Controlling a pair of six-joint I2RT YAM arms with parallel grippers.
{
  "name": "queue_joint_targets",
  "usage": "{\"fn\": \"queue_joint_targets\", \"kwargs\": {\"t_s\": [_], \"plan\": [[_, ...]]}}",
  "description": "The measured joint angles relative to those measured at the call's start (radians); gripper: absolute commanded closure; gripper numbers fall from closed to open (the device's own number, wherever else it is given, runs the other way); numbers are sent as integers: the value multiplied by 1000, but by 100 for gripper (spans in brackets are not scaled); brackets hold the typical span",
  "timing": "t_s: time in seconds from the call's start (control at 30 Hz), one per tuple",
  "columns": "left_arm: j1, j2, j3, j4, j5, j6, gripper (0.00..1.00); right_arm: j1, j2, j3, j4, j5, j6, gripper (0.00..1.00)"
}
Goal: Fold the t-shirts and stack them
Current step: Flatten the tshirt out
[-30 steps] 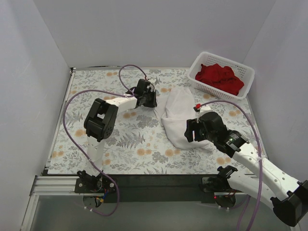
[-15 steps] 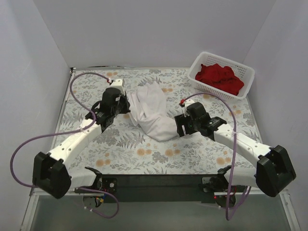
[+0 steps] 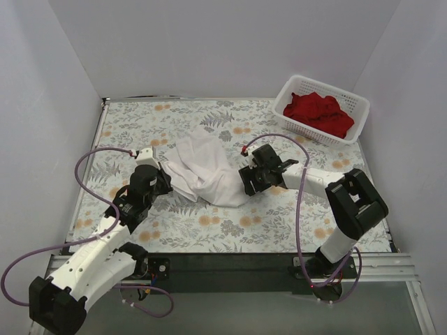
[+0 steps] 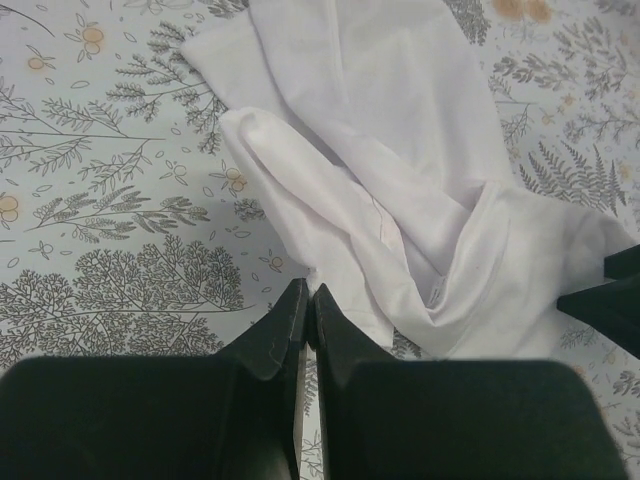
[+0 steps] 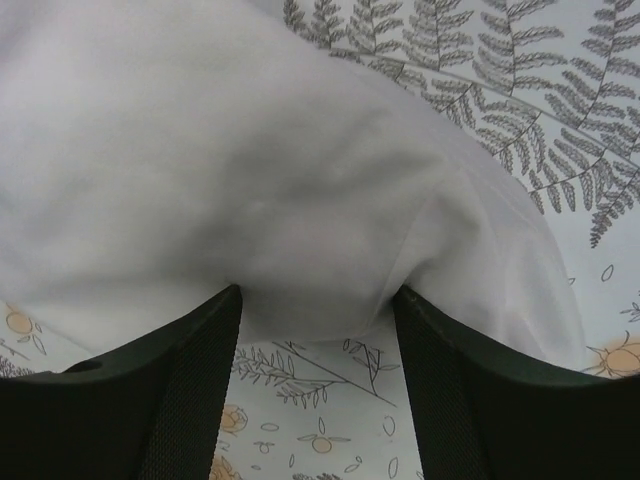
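The white t-shirt (image 3: 206, 171) lies bunched and twisted in the middle of the bench (image 3: 140, 125). The red t-shirts (image 3: 318, 114) sit in the basket (image 3: 290, 87) at the far right corner. The left tool (image 4: 305, 300) is pinched together, apparently on the shirt's edge. The right tool (image 5: 318, 295) gapes wide with cloth bulging between its fingers, ungripped. Pulling by one edge risks roping the fabric tighter, or the thin hem slipping free.

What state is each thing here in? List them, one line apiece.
white t-shirt: unfolded, bunched up on the table between the two grippers.
red t-shirts: unfolded, heaped in the basket.
basket: upright at the table's far right corner, holding the red t-shirts.
left gripper: shut, pinching the white t-shirt's edge.
right gripper: open, fingers wide apart with white cloth bulging between them.
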Motion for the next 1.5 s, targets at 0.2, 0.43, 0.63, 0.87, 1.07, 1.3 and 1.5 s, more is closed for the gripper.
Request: {"fn": "queue_joint_targets", "kwargs": {"t_s": [0.2, 0.43, 0.63, 0.87, 1.07, 1.3, 1.5], "plan": [[0, -40, -3, 0, -44, -24, 100, 0, 66, 50, 33, -3, 0, 99], [0, -12, 143, -82, -56, -13, 100, -27, 70, 243, -63, 87, -53, 99], [0, 54, 422, -111, 5, 42, 100, -166, -24, 555, -111, 166, -125, 99], [0, 171, 838, -142, 161, 57, 100, -276, -150, 858, -179, 209, -219, 99], [0, 174, 1051, -174, 169, 56, 100, -290, -159, 1039, -198, 192, -276, 99], [0, 129, 914, -163, 33, 48, 100, -297, 55, 1183, -198, 24, -273, 89], [21, 192, 553, -94, -101, 26, 100, -293, 379, 1267, -234, -34, -240, 44]]}}
